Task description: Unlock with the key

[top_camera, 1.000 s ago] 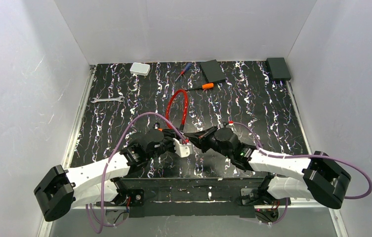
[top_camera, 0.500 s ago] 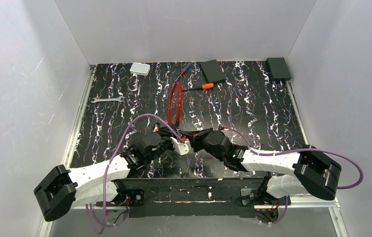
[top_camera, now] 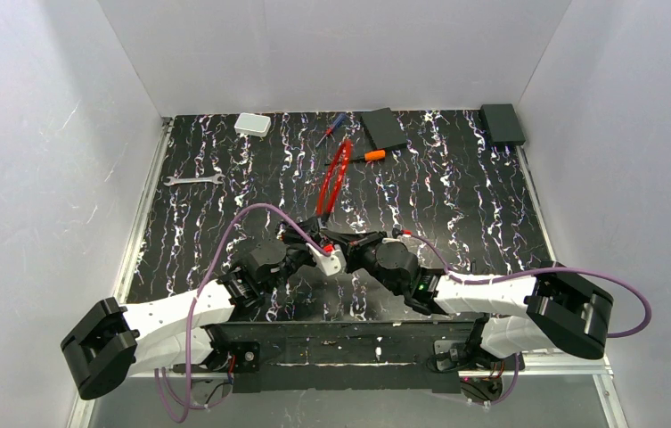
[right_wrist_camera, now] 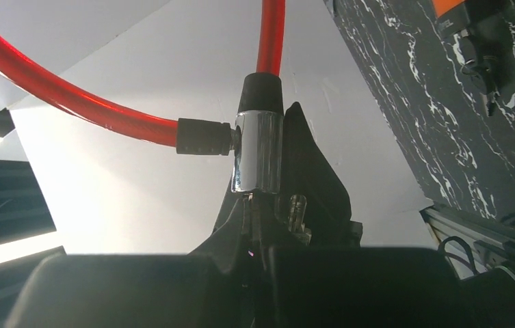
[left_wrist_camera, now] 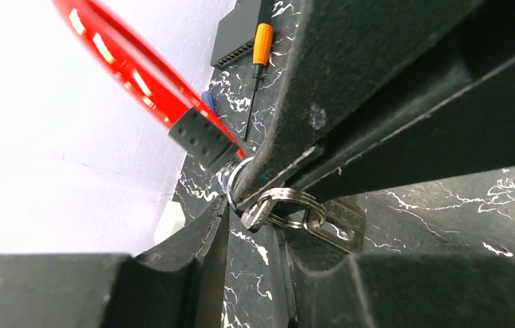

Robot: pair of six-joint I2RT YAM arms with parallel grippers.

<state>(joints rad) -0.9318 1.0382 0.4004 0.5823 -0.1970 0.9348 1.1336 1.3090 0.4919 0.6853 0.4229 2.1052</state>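
A red cable lock (top_camera: pixel 335 175) rises from where my two grippers meet at the table's near middle. In the right wrist view its chrome cylinder (right_wrist_camera: pixel 258 150) stands upright just above my right gripper (right_wrist_camera: pixel 249 205). That gripper is shut on the key, whose head is hidden between the fingers. A spare silvery key (right_wrist_camera: pixel 297 208) stands beside them. In the left wrist view a key ring (left_wrist_camera: pixel 288 203) and a flat key (left_wrist_camera: pixel 336 225) hang under the right gripper's finger. My left gripper (left_wrist_camera: pixel 254 239) is closed onto the lock's cylinder end (left_wrist_camera: pixel 230 184), below the black collar (left_wrist_camera: pixel 203 140).
A flat wrench (top_camera: pixel 193 180) lies at the left. An orange-handled screwdriver (top_camera: pixel 363 157) and a small blue-and-red one (top_camera: pixel 331 129) lie beyond the cable. A white box (top_camera: pixel 252 124), a black pad (top_camera: pixel 383 127) and a black box (top_camera: pixel 502 123) line the far edge. White walls enclose three sides.
The red loop has swung from pointing almost straight away to pointing far and right, looking narrower. Both grippers, still joined at the lock, have shifted slightly left and farther back.
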